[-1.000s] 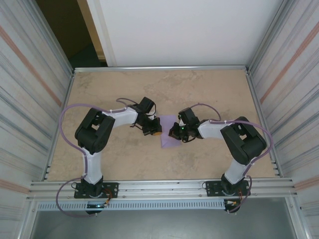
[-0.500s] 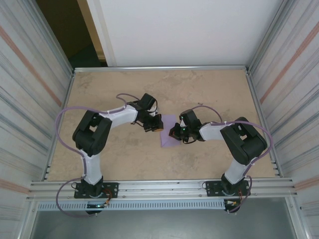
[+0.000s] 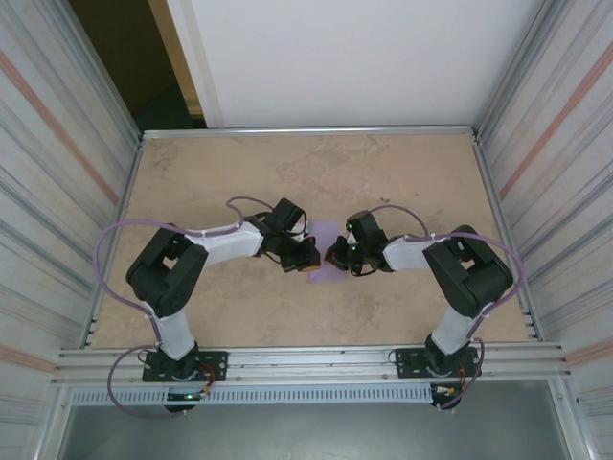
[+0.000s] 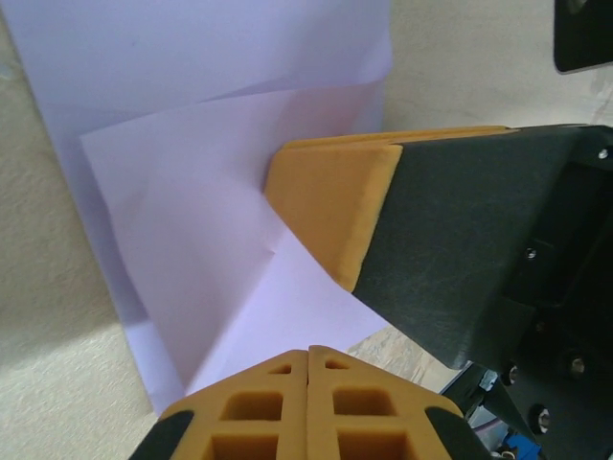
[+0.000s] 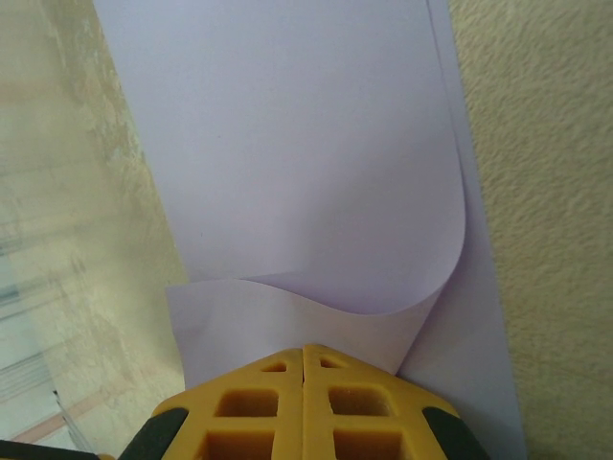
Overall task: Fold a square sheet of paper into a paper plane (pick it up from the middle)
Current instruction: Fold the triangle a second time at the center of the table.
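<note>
Lavender and thin, the square sheet of paper (image 3: 324, 275) is lying partly folded on the tan table (image 3: 220, 172) at the middle of the top view, with one arm reaching in from either side.

Just left of it, the left gripper (image 3: 305, 257) is moving with its jaws clenched. In its wrist view the fingertips (image 4: 308, 407) are meeting at the bottom centre over a folded flap, with nothing seen between them. The right gripper is probably pinning the layer so the sheet cannot slide.

Just right of the sheet, the right gripper (image 3: 335, 257) is likewise clenched and empty. Its orange pads (image 4: 326, 206) are bearing down on the flap at the bottom centre. In the right wrist view a loose corner is curling up at lower centre, so this arm seems to be pinning the flap at a crease that is not yet sharp.
</note>
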### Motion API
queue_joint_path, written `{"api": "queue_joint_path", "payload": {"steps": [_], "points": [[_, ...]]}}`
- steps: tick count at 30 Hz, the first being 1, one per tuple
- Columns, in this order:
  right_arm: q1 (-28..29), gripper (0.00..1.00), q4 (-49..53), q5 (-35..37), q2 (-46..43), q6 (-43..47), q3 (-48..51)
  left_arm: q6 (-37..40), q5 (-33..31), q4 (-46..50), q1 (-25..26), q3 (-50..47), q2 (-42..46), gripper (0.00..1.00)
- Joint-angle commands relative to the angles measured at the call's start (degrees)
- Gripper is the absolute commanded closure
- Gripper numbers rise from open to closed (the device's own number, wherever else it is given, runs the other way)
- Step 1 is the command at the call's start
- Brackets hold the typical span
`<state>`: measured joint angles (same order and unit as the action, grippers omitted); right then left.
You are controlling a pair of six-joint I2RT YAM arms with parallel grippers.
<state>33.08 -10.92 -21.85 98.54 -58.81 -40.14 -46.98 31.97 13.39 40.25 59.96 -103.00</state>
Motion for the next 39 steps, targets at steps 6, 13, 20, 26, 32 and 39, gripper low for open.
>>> {"api": "queue_joint_path", "payload": {"steps": [6, 13, 20, 26, 32, 39], "points": [[0.1, 1.00, 10.6, 4.3, 4.9, -2.1, 2.0, 0.1, 0.3, 0.5, 1.3, 1.7, -3.5, 0.98], [0.1, 1.00, 10.7, 4.1, 5.6, -2.3, 1.7, 1.8, -2.1, 2.9, 1.4, 1.8, -4.3, 0.98], [0.1, 1.00, 11.0, 4.0, 6.0, -2.3, 1.7, 2.9, -3.5, 4.5, 1.0, 2.1, -4.6, 0.96], [0.1, 1.00, 11.2, 4.0, 6.1, -2.2, 1.7, 3.0, -3.6, 4.6, 0.8, 1.6, -4.9, 0.96], [0.1, 1.00, 11.4, 4.1, 6.3, -2.0, 1.6, 3.3, -4.0, 4.8, 0.4, 0.9, -5.1, 0.97], [0.1, 1.00, 11.9, 4.2, 6.8, -1.9, 1.6, 4.1, -3.7, 5.4, 0.0, -0.1, -4.8, 0.97]]}}
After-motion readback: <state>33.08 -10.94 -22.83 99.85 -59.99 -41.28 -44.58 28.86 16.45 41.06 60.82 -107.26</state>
